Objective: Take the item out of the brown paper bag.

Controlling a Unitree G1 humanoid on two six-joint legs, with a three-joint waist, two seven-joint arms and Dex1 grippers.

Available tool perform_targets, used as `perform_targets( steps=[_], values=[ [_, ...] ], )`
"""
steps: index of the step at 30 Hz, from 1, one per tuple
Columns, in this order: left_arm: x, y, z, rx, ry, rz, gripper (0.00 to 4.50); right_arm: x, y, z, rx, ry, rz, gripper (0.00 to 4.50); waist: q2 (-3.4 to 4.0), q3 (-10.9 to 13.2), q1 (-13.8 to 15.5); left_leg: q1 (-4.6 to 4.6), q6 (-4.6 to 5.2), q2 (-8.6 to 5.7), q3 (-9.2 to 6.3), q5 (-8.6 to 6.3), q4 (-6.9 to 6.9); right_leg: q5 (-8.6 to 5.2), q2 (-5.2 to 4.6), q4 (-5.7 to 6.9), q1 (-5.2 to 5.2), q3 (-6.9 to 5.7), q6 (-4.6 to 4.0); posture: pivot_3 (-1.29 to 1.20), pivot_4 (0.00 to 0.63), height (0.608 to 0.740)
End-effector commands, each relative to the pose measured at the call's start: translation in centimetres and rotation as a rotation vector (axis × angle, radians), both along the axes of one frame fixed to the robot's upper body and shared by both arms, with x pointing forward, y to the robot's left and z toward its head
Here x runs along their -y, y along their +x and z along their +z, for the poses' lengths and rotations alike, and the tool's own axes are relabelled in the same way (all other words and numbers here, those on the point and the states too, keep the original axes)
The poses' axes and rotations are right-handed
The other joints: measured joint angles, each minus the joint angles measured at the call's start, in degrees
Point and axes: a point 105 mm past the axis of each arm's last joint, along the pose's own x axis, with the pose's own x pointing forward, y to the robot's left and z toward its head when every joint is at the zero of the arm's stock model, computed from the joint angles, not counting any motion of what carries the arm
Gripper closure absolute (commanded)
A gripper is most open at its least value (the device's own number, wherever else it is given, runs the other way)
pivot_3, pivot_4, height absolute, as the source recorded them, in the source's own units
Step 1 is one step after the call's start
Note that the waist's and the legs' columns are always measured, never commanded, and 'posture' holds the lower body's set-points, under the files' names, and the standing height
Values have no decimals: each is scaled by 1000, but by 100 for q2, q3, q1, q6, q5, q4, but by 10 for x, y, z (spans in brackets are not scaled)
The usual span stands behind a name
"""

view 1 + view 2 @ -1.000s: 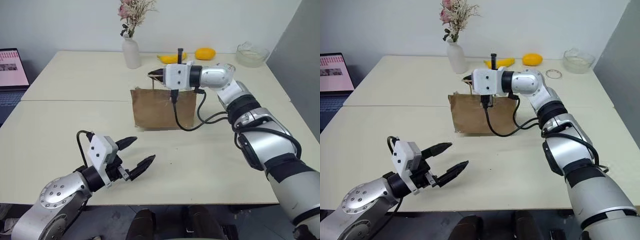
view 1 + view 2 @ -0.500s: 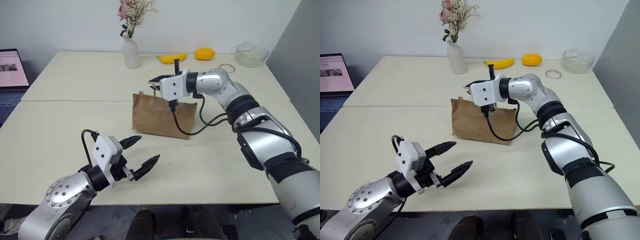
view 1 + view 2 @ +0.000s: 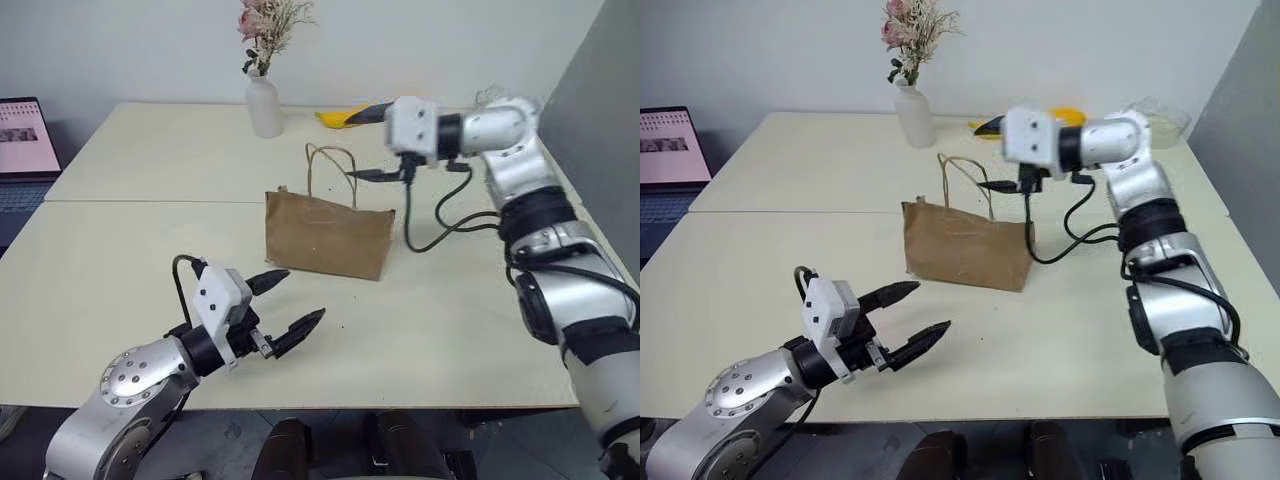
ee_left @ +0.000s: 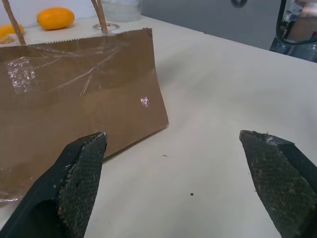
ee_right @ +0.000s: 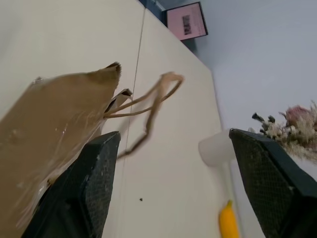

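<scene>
Brown paper bag (image 3: 328,235), below-left of right gripper (image 3: 368,143)

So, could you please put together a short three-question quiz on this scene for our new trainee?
1. True or false: the right gripper is shut on the brown paper bag.
2. What stands up from the bag's top edge? A) string handles B) a bottle C) a spoon
3. Fill in: the left gripper is ____, over the table in front of the bag.

Key: 1 false, its jaws are open beside the handles; 2 A; 3 open.
</scene>
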Motion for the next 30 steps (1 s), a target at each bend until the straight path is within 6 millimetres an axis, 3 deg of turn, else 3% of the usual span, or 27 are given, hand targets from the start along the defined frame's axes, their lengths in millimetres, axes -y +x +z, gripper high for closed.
perform_targets(
  steps=[1, 3, 5, 10, 12, 16, 23, 30],
  values=[
    [-1, 1, 9, 47, 2, -14, 0, 24, -33, 15, -140, 149, -11, 812, 0, 0, 43, -1, 0, 0, -3, 0, 0, 0, 0, 1, 0, -3, 0, 0, 150, 740],
    [-3, 2, 10, 49, 5, -14, 0, 42, -49, -1, -262, 214, -75, 812, 0, 0, 92, -1, 0, -1, -1, 0, -1, -2, 0, 1, -2, -1, 2, 0, 150, 740],
    [-5, 2, 10, 47, 12, -14, 0, 47, -69, -23, -370, 238, -107, 812, 0, 0, 113, -2, 0, -1, -1, 0, 1, -17, -1, 0, -1, -1, 27, 0, 150, 740],
    [-12, 0, 8, 29, 49, -21, 0, 27, -114, -102, -593, 197, -166, 812, -3, -5, 80, 12, 0, 5, 5, 0, -1, -20, 7, 4, 1, 2, 28, 0, 150, 740],
    [-13, 0, 8, 27, 54, -25, 0, 21, -121, -120, -618, 164, -188, 812, 0, -4, 64, 12, 0, 7, 7, 0, 0, -21, 12, 6, -2, 3, 28, 0, 150, 740],
    [-14, 1, 9, 27, 66, -36, 0, 2, -110, -161, -700, 177, -262, 812, -21, -15, 34, 16, -1, 4, 13, 0, 5, -25, 11, 2, 0, 1, 22, 0, 150, 740],
    [-15, -2, 9, 27, 75, -23, 0, -26, -85, -191, -775, 183, -305, 812, -22, -16, 17, 2, -1, -1, 10, 0, 2, -17, 13, -7, -3, 0, 34, 0, 150, 740],
    [-17, -3, 9, 32, 76, 3, 0, -42, -62, -190, -743, 198, -332, 812, -22, -16, -3, 3, -1, 1, 4, 0, 2, -16, 12, -7, -1, -4, 35, 0, 150, 740]
  ],
)
